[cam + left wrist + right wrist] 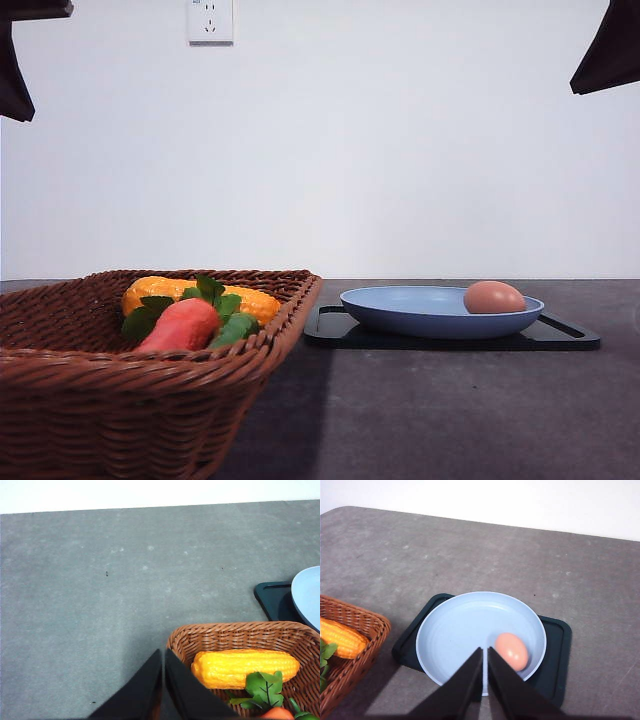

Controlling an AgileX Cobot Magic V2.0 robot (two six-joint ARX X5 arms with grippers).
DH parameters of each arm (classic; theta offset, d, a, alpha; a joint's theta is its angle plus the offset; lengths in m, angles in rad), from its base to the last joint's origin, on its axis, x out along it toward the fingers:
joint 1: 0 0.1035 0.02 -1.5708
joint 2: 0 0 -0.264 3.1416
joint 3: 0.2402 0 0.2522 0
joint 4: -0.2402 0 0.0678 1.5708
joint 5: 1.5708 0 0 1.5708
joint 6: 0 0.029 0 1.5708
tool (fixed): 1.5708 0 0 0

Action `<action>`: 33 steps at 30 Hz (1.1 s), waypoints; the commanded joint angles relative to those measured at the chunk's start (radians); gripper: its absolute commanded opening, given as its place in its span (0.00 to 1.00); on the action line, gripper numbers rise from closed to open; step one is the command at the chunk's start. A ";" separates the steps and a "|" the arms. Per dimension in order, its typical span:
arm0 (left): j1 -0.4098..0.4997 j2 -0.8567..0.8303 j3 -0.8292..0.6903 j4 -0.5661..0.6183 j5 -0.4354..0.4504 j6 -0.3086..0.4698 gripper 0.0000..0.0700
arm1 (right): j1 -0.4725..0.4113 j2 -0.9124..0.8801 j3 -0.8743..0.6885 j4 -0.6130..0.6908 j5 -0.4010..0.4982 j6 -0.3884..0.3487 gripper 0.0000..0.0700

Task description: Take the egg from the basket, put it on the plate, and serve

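The reddish-brown egg (494, 297) (512, 650) lies in the blue plate (400, 304) (455, 630), toward its right side. The plate rests on a flat black tray (570, 335) (555, 670). At the front left stands the brown wicker basket (150, 400) (240, 634) (365, 625). My left gripper (163, 656) is shut with nothing in it, raised above the basket's corner. My right gripper (485, 652) is shut and empty too, held high above the plate, just beside the egg in its view.
Inside the basket lie a yellow corn cob (160, 290) (245, 667) (340, 639) and an orange-red carrot (180, 326) with green leaves (262, 686). Bare grey tabletop (450, 410) (100, 605) stretches around the basket and tray. A white wall closes the back.
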State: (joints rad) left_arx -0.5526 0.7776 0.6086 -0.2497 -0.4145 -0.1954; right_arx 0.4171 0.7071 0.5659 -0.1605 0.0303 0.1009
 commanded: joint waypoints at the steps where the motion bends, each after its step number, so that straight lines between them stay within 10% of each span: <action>1: -0.004 0.006 0.013 0.011 0.003 -0.008 0.00 | 0.005 0.003 0.011 0.011 0.003 -0.002 0.00; 11: -0.010 -0.007 0.013 0.007 0.003 -0.004 0.00 | 0.004 0.003 0.011 0.011 0.004 -0.002 0.00; 17: 0.018 -0.216 0.006 -0.021 -0.007 0.133 0.00 | 0.004 0.003 0.011 0.011 0.004 -0.002 0.00; 33: 0.483 -0.697 -0.295 -0.010 -0.005 0.136 0.00 | 0.004 0.003 0.011 0.011 0.004 -0.002 0.00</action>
State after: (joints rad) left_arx -0.0750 0.0849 0.3306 -0.2638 -0.4198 -0.0662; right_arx 0.4171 0.7071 0.5659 -0.1600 0.0303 0.1009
